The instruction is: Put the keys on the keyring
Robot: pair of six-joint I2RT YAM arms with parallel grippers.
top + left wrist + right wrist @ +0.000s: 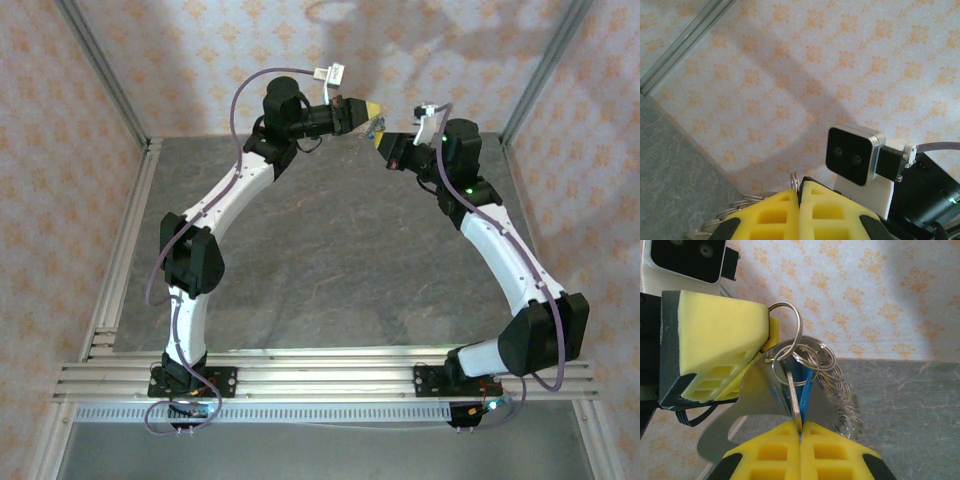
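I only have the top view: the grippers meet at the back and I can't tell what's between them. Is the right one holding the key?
Observer: Yes; the right gripper has its jaws shut on the key, seen edge-on, blue showing behind its shaft.
Operator: And the left?
Observer: The left gripper is shut on the keyring, whose thin wire loop pokes out between its tips.
Operator: Anything else hanging there?
Observer: A chain of small rings hangs beside the key.

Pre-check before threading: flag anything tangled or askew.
Nothing damaged, but a tangle: the blue key clamped in the right gripper sits among overlapping rings and a flat metal plate, beside the keyring held by the left gripper.
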